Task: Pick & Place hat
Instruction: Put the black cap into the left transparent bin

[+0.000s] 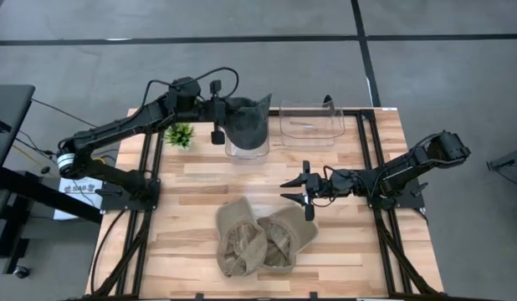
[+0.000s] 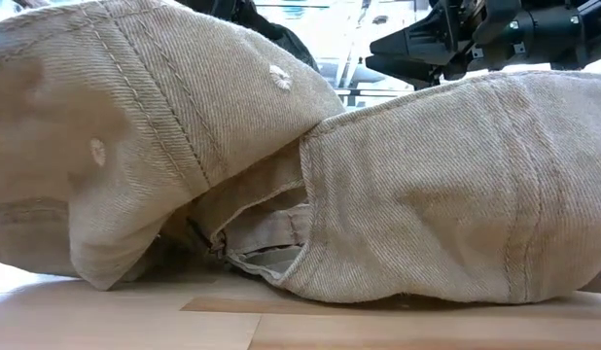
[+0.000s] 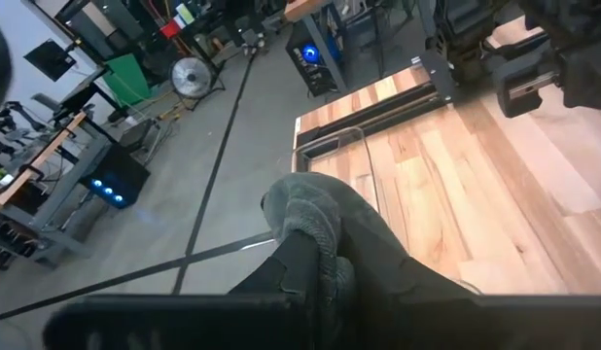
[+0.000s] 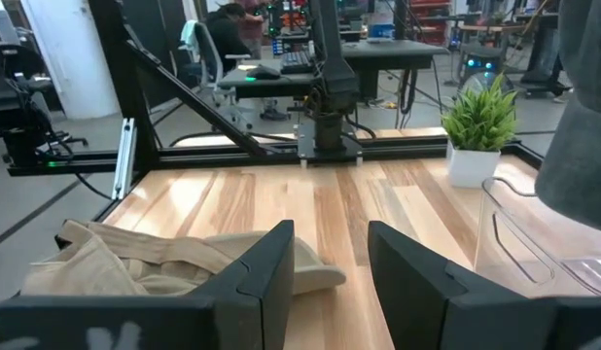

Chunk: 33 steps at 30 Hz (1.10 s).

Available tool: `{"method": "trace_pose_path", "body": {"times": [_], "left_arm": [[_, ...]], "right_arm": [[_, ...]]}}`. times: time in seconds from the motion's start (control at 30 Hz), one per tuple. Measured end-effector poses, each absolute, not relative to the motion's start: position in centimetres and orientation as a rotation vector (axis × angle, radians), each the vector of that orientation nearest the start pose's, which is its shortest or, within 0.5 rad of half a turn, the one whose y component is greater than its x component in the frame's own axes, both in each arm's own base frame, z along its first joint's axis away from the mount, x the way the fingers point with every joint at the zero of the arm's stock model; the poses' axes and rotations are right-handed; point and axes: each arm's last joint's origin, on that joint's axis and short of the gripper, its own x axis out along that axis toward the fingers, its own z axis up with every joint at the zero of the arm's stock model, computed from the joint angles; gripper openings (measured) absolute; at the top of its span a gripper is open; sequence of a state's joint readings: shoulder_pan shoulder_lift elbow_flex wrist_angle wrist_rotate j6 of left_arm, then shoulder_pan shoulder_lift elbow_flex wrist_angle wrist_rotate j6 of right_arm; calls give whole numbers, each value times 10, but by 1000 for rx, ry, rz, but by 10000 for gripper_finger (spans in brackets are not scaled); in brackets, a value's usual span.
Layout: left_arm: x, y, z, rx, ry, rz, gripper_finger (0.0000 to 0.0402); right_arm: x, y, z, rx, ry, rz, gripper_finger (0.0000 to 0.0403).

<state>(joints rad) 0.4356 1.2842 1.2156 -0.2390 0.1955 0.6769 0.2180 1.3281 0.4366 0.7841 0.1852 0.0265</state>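
1. Left pincer (image 1: 227, 122) was closed on a dark grey hat (image 1: 248, 122), holding it over the left clear bin (image 1: 247, 150) at the back of the surface (image 1: 191, 180).
2. A small green plant (image 1: 180, 134) stood just left of that bin.
3. Two tan hats (image 1: 263, 238) lay touching at the front centre.
4. A second clear bin (image 1: 312, 125) sat to the right.
5. Right pincer (image 1: 294, 186) hung partly open, holding nothing, above the surface just behind the tan hats.
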Motion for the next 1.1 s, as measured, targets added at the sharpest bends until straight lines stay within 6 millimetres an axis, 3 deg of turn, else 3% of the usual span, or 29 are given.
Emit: {"method": "trace_pose_path", "body": {"times": [0.3, 0.47, 0.6, 0.77, 0.93, 1.1], "left_arm": [[272, 121, 358, 576, 392, 101, 28], [287, 128, 340, 562, 449, 79, 51], [295, 133, 327, 573, 504, 84, 37], [297, 135, 324, 581, 512, 88, 27], [297, 135, 324, 577, 515, 87, 54], [296, 134, 321, 553, 542, 79, 48]], "right_arm": [[248, 50, 196, 5, 107, 32, 123], [248, 49, 195, 2, 122, 32, 123], [248, 49, 194, 0, 128, 31, 122], [248, 49, 194, -1, 134, 31, 121], [247, 49, 192, -5, 154, 31, 122], [247, 49, 192, -3, 156, 31, 123]]}}
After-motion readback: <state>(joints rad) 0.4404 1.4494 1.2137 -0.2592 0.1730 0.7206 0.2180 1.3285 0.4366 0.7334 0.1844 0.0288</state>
